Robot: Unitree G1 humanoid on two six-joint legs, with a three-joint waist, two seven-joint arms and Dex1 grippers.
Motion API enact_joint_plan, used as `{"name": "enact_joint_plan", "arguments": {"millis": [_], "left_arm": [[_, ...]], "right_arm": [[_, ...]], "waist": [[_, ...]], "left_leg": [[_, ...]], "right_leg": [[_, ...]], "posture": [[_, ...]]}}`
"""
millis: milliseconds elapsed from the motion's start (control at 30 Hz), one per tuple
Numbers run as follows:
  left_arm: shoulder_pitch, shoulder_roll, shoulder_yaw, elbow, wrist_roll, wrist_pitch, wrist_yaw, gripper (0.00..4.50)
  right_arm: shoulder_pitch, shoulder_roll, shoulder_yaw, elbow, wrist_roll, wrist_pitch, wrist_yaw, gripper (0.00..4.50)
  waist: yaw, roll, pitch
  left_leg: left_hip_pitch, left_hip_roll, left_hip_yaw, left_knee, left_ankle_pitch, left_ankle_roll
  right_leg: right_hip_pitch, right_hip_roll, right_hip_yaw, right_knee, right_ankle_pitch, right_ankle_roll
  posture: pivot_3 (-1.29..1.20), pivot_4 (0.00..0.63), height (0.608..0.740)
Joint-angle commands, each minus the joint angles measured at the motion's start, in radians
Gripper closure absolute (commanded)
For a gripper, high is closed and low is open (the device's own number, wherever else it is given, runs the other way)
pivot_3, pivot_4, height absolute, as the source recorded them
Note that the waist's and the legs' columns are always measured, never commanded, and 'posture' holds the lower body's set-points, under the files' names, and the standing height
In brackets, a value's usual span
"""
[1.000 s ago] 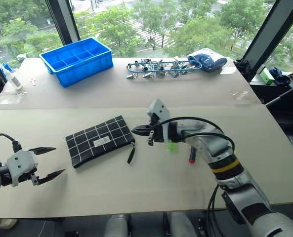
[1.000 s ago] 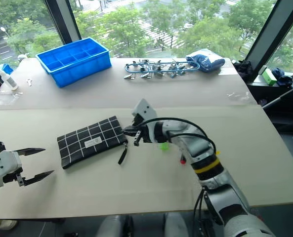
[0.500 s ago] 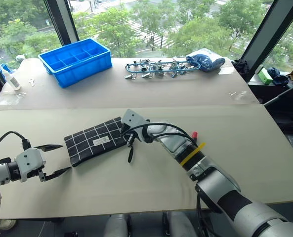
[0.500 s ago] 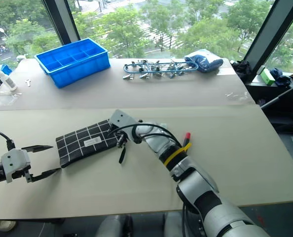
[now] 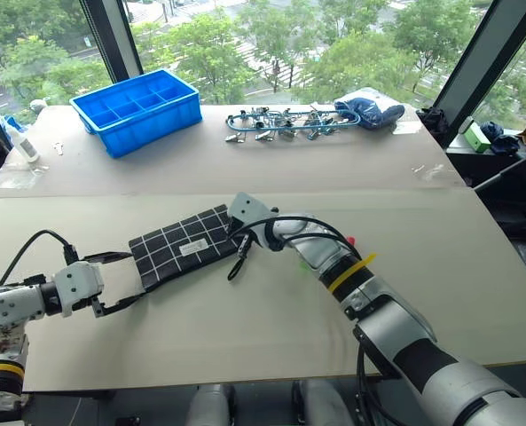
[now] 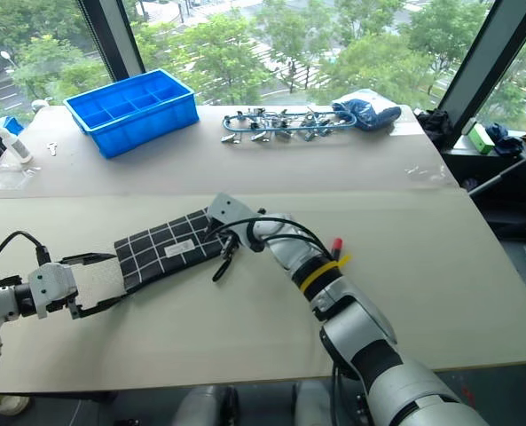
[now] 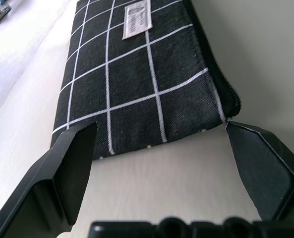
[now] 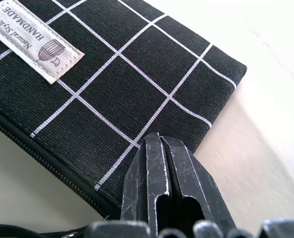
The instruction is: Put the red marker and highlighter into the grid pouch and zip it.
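Grid pouch [image 5: 184,248] flat on table [image 5: 440,266], right gripper [image 5: 241,232] clenched at its zipper end, grasping nothing, left gripper [image 5: 121,282] released, straddling its opposite end.

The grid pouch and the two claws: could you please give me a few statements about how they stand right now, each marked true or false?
1. The left claw is open, with the near short end of the grid pouch in front of its fingers. True.
2. The right claw is wide open. False: its fingers are shut together, over the pouch's corner.
3. The pouch lies inside the blue tray. False: the tray stands apart at the far side of the table, and the pouch lies flat on the table.
4. The pouch's white label faces up. True.
5. The red marker is in the left claw. False: its red cap shows beside the right arm.
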Motion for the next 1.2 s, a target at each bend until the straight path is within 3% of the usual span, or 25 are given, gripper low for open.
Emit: {"name": "enact_joint_plan", "arguments": {"millis": [33, 500, 933, 1033, 1200], "left_arm": [[0.012, -0.011, -0.03, -0.043, -0.004, -0.006, -0.005, 0.0], [-0.172, -0.01, -0.124, 0.278, 0.213, -0.277, 0.146, 0.0], [-0.305, -0.063, -0.21, 0.4, 0.242, -0.386, 0.193, 0.0], [-0.324, -0.062, -0.215, 0.421, 0.224, -0.387, 0.179, 0.65], [-0.339, -0.055, -0.21, 0.445, 0.171, -0.369, 0.114, 2.61]], "right_arm": [[0.001, 0.002, -0.02, 0.009, -0.019, 0.018, 0.005, 4.46], [0.012, 0.006, -0.047, -0.031, -0.026, 0.036, 0.032, 4.46], [0.031, 0.001, -0.068, -0.07, -0.035, 0.063, 0.032, 4.46], [0.03, -0.002, -0.074, -0.07, -0.035, 0.067, 0.028, 4.5], [0.025, -0.007, -0.088, -0.067, -0.033, 0.068, 0.023, 4.5]], "waist": [[0.0, 0.0, 0.0], [0.003, 0.001, -0.001], [0.006, 0.002, -0.001], [0.005, 0.002, -0.001], [0.002, 0.002, -0.001]], "left_leg": [[0.0, 0.0, 0.0, 0.0, 0.0, 0.0], [0.004, 0.0, 0.0, 0.0, 0.001, -0.001], [0.003, 0.0, -0.001, 0.0, 0.003, -0.001], [0.003, 0.0, -0.001, 0.0, 0.003, -0.001], [0.003, 0.0, -0.001, 0.0, 0.003, -0.001]], "right_leg": [[0.0, 0.0, 0.0, 0.0, 0.0, 0.0], [0.001, 0.0, 0.0, 0.0, -0.001, -0.002], [0.001, 0.0, -0.001, 0.0, -0.001, -0.002], [0.001, 0.0, -0.001, 0.0, -0.001, -0.002], [0.001, 0.0, -0.002, 0.0, -0.001, -0.002]], "posture": [[0.0, 0.15, 0.74], [0.0, 0.15, 0.74], [0.0, 0.15, 0.74], [0.0, 0.15, 0.74], [0.0, 0.15, 0.74]]}}
